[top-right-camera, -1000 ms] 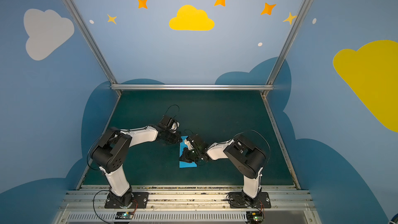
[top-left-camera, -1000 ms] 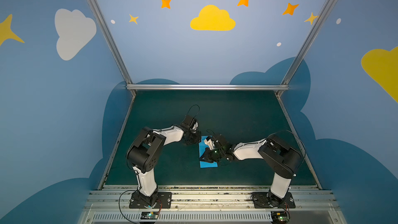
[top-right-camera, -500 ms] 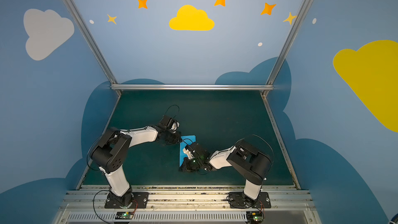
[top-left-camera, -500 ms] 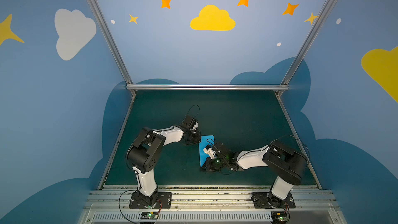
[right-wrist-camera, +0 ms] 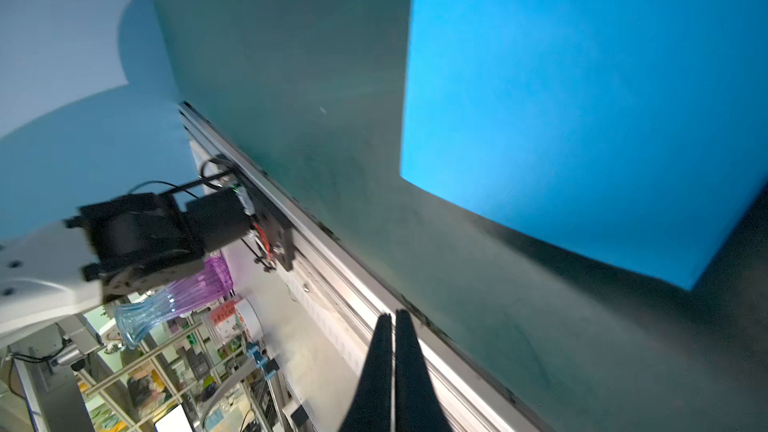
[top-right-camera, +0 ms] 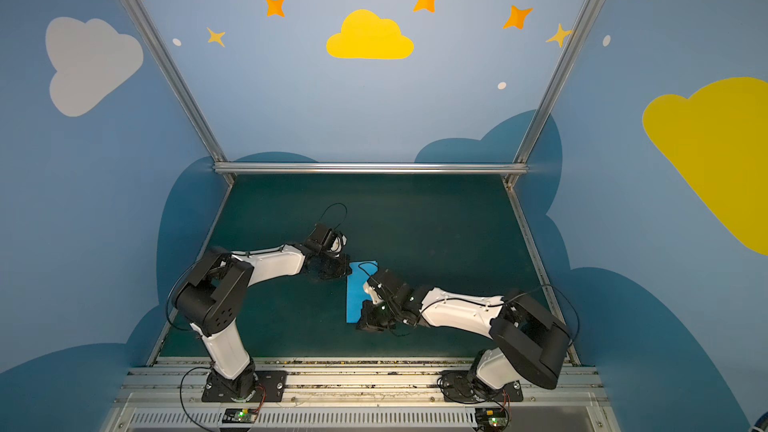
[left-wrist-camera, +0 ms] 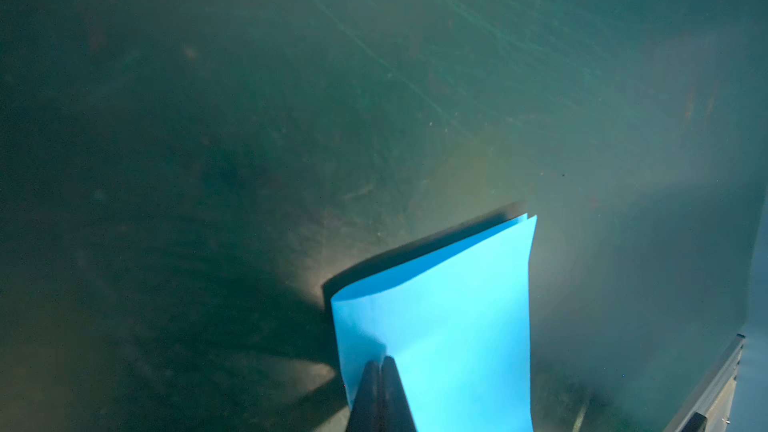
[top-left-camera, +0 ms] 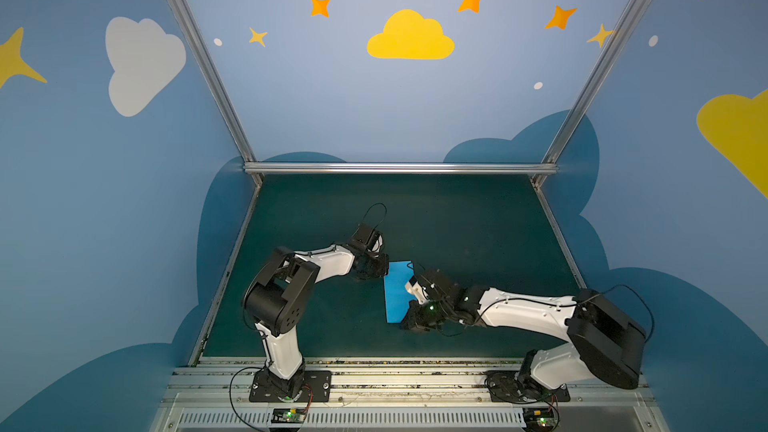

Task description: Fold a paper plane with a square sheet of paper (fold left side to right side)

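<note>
The square sheet of paper [top-left-camera: 397, 290] [top-right-camera: 356, 292] lies on the dark green mat, folded over into a tall sky-blue rectangle with two layers showing at its far end [left-wrist-camera: 449, 326]. My left gripper [top-left-camera: 384, 271] [top-right-camera: 347, 272] is shut, its tips [left-wrist-camera: 380, 361] resting on top of the sheet near its far left edge. The right gripper [top-left-camera: 409, 324] [top-right-camera: 364, 324] is shut too and sits low by the sheet's near right corner, off the paper [right-wrist-camera: 582, 97], with nothing between its fingers [right-wrist-camera: 392, 313]. No paper plane is in view.
An aluminium rail [top-left-camera: 415, 361] [right-wrist-camera: 374, 284] runs along the mat's front edge, close to the right gripper. The left arm's base [right-wrist-camera: 232, 218] stands on it. Blue walls and metal posts [top-left-camera: 399, 168] close off the back and sides.
The right gripper slid along the sheet from its middle toward the front and came off the near end. The left gripper stayed where it was, and the sheet lies flatter.
</note>
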`<state>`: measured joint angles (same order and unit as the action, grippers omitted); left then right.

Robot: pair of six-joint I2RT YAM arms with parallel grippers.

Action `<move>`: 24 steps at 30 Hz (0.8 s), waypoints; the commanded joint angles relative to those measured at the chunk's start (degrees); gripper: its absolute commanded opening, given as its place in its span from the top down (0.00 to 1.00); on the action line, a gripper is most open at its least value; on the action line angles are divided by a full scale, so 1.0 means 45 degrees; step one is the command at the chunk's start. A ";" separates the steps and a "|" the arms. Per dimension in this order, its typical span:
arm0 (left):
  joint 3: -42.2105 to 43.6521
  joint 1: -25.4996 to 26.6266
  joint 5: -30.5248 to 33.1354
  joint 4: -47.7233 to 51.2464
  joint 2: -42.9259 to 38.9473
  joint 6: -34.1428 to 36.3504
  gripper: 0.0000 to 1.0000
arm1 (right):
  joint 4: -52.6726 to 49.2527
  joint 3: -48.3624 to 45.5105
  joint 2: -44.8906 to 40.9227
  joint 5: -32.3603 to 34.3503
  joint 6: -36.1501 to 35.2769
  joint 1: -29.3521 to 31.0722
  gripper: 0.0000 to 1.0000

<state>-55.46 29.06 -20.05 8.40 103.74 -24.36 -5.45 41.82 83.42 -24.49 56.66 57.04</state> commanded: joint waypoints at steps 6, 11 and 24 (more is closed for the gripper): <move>0.0176 0.0083 0.0285 0.0987 0.0010 0.0040 0.96 | -0.0242 0.1943 0.2201 0.1284 0.0211 -0.0565 1.00; 0.0200 0.0071 0.0125 0.0849 -0.0010 -0.0065 0.96 | 0.0119 0.2249 0.3513 0.1781 0.0699 -0.0565 1.00; -0.0607 -0.0464 0.0124 0.0991 0.0585 -0.0377 0.96 | 0.0841 0.1030 0.4168 0.2244 0.1547 -0.0565 1.00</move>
<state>-56.53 28.40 -20.21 9.93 104.14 -25.74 -0.36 48.47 100.47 -17.10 62.81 54.48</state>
